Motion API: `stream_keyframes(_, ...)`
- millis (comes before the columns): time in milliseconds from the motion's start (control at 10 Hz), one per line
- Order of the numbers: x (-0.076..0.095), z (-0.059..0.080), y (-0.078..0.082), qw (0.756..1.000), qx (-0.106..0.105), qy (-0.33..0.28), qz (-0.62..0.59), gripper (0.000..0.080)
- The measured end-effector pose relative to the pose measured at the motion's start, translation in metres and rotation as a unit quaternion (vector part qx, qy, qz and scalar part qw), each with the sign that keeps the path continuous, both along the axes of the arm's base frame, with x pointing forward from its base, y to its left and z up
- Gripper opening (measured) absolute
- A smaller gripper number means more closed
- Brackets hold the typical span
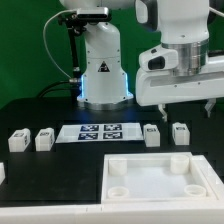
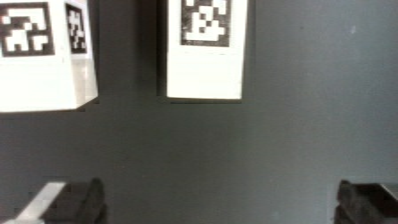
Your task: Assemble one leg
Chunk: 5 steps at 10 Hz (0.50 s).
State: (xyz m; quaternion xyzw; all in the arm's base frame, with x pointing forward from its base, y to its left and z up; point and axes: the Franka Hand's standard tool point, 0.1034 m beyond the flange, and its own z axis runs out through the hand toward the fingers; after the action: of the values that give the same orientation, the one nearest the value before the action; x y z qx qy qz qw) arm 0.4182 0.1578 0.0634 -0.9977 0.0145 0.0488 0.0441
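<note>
1. we see the gripper [image 1: 183, 110] hovering, its fingers [image 2: 68, 203] spread wide with nothing between.
2. two legs [image 1: 152, 135] [image 1: 180, 133] stand just below it, untouched, at 3 o'clock of the marker board [image 1: 97, 131].
3. two more legs [image 1: 17, 141] stand at 9 o'clock of it; the panel [image 1: 150, 178] lies at 5.

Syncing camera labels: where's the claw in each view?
Exterior view: claw at the exterior view's right, hanging over two legs.
Wrist view: claw open, both fingers showing, nothing between them.
Shared landmark: those two tagged legs, seen in both views.
</note>
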Motion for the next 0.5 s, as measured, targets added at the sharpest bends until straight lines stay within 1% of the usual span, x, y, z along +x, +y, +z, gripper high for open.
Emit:
stream_keyframes(200, 0.000, 0.000, -0.001, 1.000, 0.000, 0.001, 0.000, 0.0649)
stream_keyframes(300, -0.003, -0.002, -0.001, 1.000, -0.003, 0.017, 0.001, 0.0649)
stream_keyframes(400, -0.014, -0.014, 0.004, 0.999, -0.005, 0.031, -0.016, 0.0649)
stream_keyframes(500, -0.030, -0.022, 0.004, 0.996, -0.013, 0.088, -0.014, 0.0649)
